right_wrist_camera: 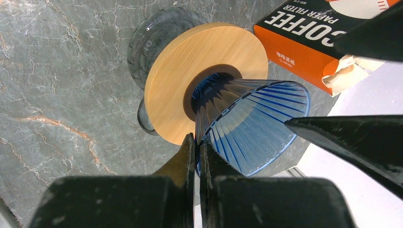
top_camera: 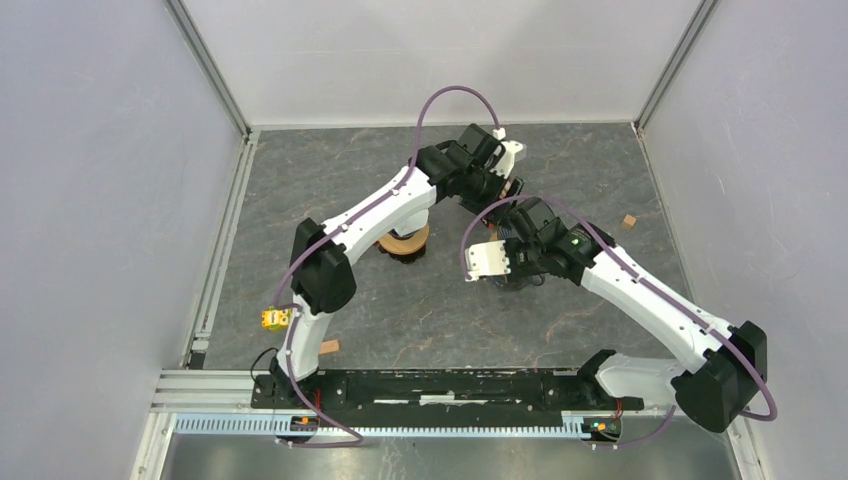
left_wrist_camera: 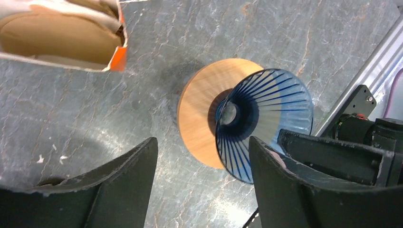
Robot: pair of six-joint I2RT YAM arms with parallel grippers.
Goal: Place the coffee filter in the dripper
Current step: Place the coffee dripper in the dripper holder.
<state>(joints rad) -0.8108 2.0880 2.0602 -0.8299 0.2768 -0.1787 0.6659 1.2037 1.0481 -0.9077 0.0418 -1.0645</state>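
Filters [left_wrist_camera: 52, 33] not out yet: brown stack sits in the open orange box [left_wrist_camera: 119, 59], apart from the dripper [right_wrist_camera: 247, 118]. Right gripper [right_wrist_camera: 196, 141] is clenched on the blue cone's rim, probably steadying the dripper so it won't tip or slide on its wooden collar [right_wrist_camera: 190, 61] when a filter goes in. Left gripper [left_wrist_camera: 202, 149] released, jaws apart, nothing between them, hanging over the table [left_wrist_camera: 142, 95] near the dripper. My guess: left arm does the fetching from the box.
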